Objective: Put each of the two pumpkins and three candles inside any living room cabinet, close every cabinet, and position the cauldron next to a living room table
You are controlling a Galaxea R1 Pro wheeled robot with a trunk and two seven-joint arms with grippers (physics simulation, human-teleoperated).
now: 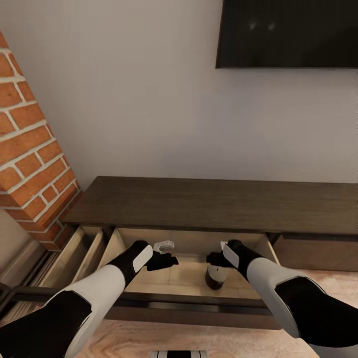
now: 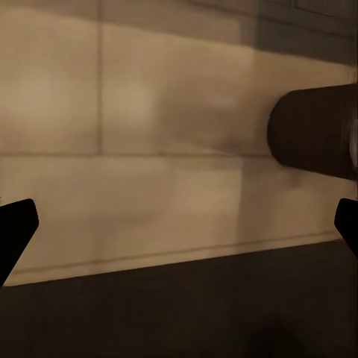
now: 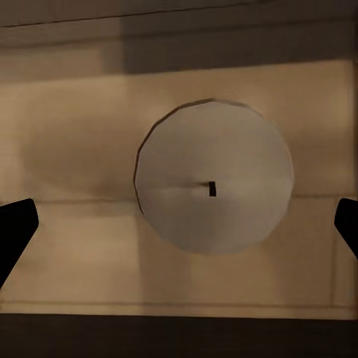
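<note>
The cabinet (image 1: 209,204) is a long low dark-brown unit, and its middle drawer (image 1: 189,271) is pulled out, showing a pale beige inside. One candle (image 1: 215,278) stands upright on the drawer floor. From directly above, its pale round top (image 3: 214,177) shows a small dark wick. My right gripper (image 1: 216,259) hangs open just above it, fingertips (image 3: 15,224) wide apart and not touching it. My left gripper (image 1: 164,261) is open and empty over the drawer, to the left of the candle, whose dark side (image 2: 309,130) it sees.
A second drawer (image 1: 82,248) stands open at the cabinet's left end, next to a red brick column (image 1: 30,164). A dark TV screen (image 1: 288,32) hangs on the white wall above. The middle drawer's dark front rail (image 1: 199,301) lies between me and the candle.
</note>
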